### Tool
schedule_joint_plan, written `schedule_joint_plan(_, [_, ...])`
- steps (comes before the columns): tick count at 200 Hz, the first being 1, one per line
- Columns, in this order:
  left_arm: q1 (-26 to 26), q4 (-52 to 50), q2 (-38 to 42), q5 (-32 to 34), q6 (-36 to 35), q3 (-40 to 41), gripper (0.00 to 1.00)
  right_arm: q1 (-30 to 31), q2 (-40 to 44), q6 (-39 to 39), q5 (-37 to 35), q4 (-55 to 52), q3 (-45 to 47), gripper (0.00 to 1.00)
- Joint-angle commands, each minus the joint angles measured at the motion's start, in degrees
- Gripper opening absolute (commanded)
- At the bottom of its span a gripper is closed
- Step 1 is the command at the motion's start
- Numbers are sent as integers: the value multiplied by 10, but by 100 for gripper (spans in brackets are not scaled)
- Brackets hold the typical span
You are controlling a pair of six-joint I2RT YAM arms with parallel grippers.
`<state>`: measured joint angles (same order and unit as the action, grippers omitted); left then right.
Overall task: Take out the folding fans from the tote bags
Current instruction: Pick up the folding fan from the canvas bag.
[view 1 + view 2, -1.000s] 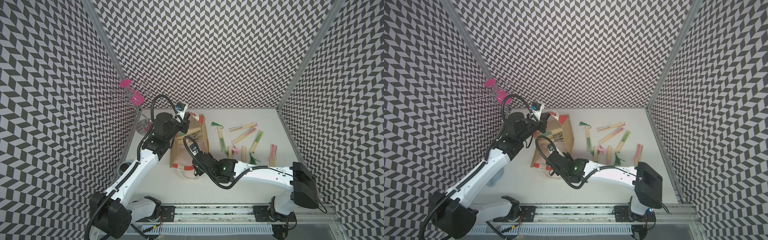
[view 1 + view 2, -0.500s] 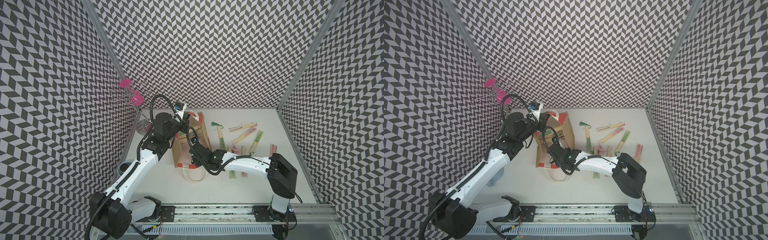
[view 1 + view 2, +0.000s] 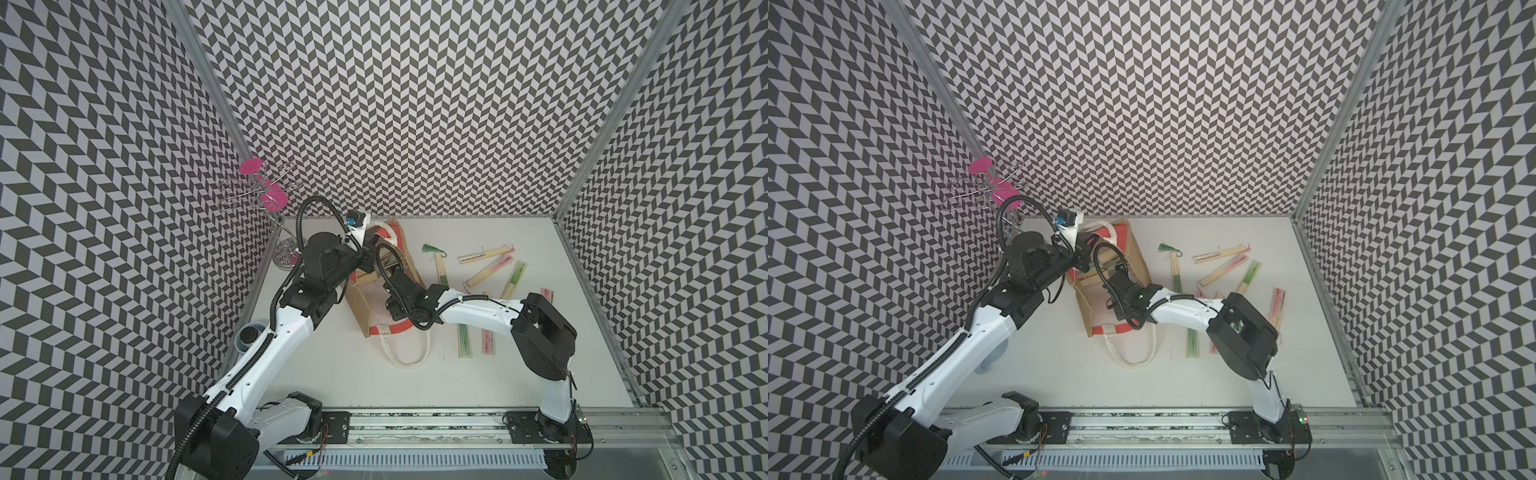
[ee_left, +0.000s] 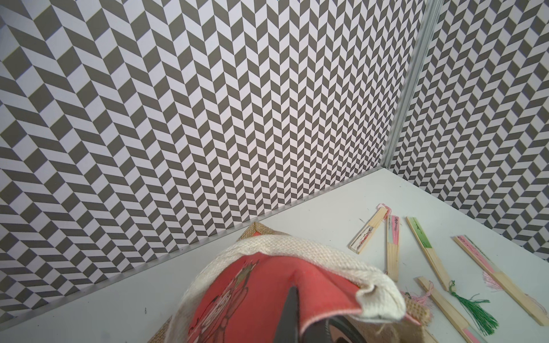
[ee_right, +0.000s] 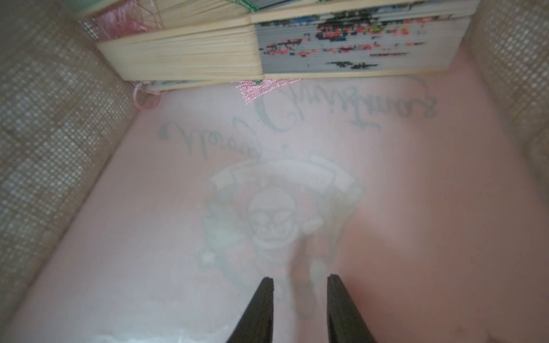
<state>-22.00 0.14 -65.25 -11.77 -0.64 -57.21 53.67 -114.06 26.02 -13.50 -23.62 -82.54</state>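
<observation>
A wire stand with pink discs sits in the far left corner, against the wall. Just to its right, the left gripper is clamped shut on the far rim of the tote bag. It pinches the red printed cloth there, and one white rope handle is draped over the fingers. This holds the bag's mouth open. The bag's second handle lies flat on the table on the near side. The right gripper reaches into the bag from the right. Its jaws are a little apart with nothing between them, and they hang close over the pale lining, where the print shows through in reverse. Ahead of the fingertips and not touching them, a stack of folding fans lies across the bottom of the bag, with pink tassel threads poking out beneath. To the right of the bag, more fans are scattered on the table. One with a green tassel lies nearest the bag. A loose group of three lies farther right, and a single pink one lies beyond them. Two more lie side by side, close to the right arm on its near side.
</observation>
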Motion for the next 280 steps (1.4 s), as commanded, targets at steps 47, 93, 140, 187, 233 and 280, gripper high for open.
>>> schedule_joint_plan(47, [-2,69,51,-29,52,37,0,-43,-38,62,94,44,-52,36])
schedule_joint_plan(93, [-2,103,68,-42,68,67,0,-73,-37,156,190,176,-19,46])
schedule_joint_plan(140, [-2,149,116,-71,71,121,0,-82,-44,260,231,335,25,55])
schedule_joint_plan(187, [-1,178,191,-83,69,176,0,-88,-63,288,221,410,33,56])
schedule_joint_plan(233, [-1,204,271,-92,88,249,0,-89,-49,301,176,438,66,56])
schedule_joint_plan(280, [-1,213,374,-87,140,348,0,-89,-52,288,150,434,56,56])
